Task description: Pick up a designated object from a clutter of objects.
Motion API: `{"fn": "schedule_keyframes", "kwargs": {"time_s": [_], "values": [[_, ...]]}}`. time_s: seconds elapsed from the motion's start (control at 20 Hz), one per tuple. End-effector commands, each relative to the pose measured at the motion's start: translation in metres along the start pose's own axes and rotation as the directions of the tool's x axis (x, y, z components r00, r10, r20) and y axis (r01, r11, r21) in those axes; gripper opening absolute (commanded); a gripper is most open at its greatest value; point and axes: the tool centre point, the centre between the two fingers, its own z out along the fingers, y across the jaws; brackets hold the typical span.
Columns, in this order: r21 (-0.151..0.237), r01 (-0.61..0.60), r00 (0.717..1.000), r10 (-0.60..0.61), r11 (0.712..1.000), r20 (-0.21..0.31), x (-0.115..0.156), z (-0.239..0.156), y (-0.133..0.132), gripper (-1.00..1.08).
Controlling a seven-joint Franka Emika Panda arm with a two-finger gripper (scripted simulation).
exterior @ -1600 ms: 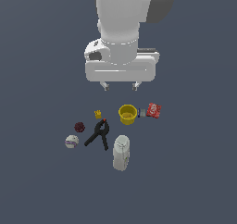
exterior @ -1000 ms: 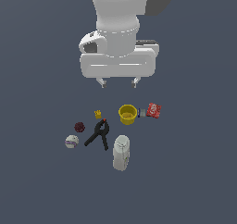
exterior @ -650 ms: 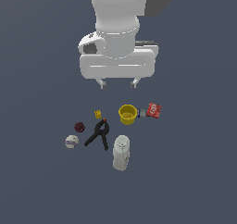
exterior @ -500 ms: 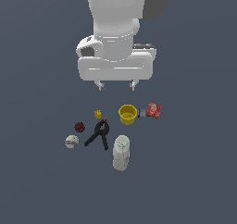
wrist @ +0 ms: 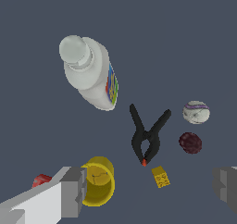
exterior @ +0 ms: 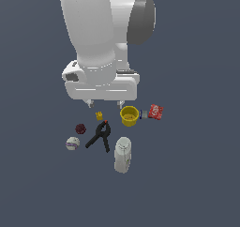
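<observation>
The whitish ball with a purple band (exterior: 72,143) lies at the exterior view's left end of the clutter, beside the maroon ball (exterior: 80,128). It also shows in the wrist view (wrist: 196,112), next to the maroon ball (wrist: 190,142). The clutter also holds a black clamp (exterior: 100,136), a white-grey jug (exterior: 123,154), a yellow cup (exterior: 129,116), a red packet (exterior: 156,111) and a tiny yellow piece (exterior: 99,115). My gripper (exterior: 105,103) hangs open and empty above the clutter, over the tiny yellow piece and cup. Its fingers (wrist: 74,191) frame the wrist view.
The items lie on a plain dark grey surface (exterior: 197,174). In the wrist view the clamp (wrist: 148,135), jug (wrist: 90,72), cup (wrist: 98,181), yellow piece (wrist: 160,177) and a corner of the red packet (wrist: 41,180) lie below the gripper.
The gripper has moved slightly toward the exterior view's left and a little lower. The objects have not moved.
</observation>
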Motion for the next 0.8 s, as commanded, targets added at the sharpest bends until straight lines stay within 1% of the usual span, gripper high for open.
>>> {"fn": "schedule_keyframes", "kwargs": {"time_s": [0.0, 0.4, 0.6, 0.75], "values": [[-0.001, -0.026, 1.0, 0.026, 1.0, 0.005, 0.009, 0.019, 0.018, 1.0], [-0.014, -0.121, 0.992, 0.122, 0.993, 0.022, 0.032, 0.095, 0.09, 1.0], [-0.026, -0.164, 0.986, 0.164, 0.986, 0.029, 0.036, 0.133, 0.125, 1.0], [-0.035, -0.188, 0.981, 0.189, 0.982, 0.033, 0.036, 0.156, 0.147, 1.0]]}}
